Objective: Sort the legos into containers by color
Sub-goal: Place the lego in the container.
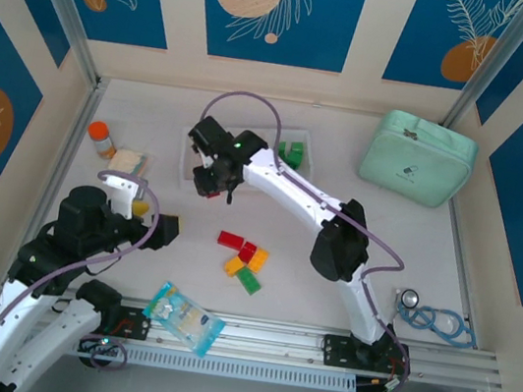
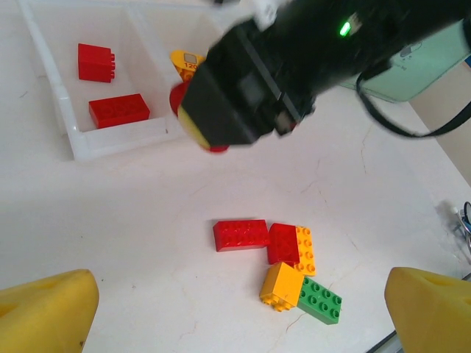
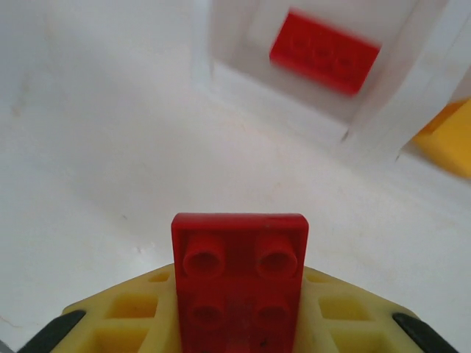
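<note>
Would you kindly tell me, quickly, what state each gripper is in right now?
Left gripper: open, holding nothing.
Right gripper: closed on a red lego.

White desk [image 1: 412, 250] seen from above. Three joined white containers [image 2: 118, 141] sit at the middle of the far edge. A mint-green zippered case [image 1: 417, 159] lies in the far right corner. Five loose legos [image 1: 248, 252], red, orange-yellow and green, cluster at the desk's centre. Near the left edge stand an orange-capped bottle [image 1: 102, 139] and a tan packet [image 1: 127, 162]. A blue-white snack packet [image 1: 184, 318] overlaps the near edge, and a blue stethoscope [image 1: 440, 324] lies by the near right corner.
</note>
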`<state>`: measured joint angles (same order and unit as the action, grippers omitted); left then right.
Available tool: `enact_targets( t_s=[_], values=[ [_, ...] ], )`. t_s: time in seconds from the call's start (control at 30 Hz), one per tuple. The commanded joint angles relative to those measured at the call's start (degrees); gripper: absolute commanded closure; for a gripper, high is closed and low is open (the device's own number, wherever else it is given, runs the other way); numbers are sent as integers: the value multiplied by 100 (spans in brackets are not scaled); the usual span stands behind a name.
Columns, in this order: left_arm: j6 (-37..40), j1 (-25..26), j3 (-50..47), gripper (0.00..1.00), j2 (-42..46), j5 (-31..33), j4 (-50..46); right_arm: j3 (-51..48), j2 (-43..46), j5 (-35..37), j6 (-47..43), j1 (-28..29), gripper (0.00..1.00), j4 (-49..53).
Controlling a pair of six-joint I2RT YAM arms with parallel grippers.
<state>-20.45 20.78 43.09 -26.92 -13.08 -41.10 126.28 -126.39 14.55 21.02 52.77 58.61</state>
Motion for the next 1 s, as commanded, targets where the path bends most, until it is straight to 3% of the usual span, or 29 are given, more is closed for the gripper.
enact_targets(
  t_s=[0.0,0.47,0.77,0.97],
  values=[
    [99,-82,-62,1,2,-71,102,263,99,-231,98,-193,76,-343],
    [103,-78,-62,1,70,-51,102,2158,-1804,-1453,706,-885,76,-1152],
    [102,-83,-71,1,39,-119,129,2012,-2187,-2058,1172,-1206,74,-1647],
    [94,-76,-68,1,52,-129,138,1864,-2231,-2202,1384,-1252,58,-1869]
  ],
)
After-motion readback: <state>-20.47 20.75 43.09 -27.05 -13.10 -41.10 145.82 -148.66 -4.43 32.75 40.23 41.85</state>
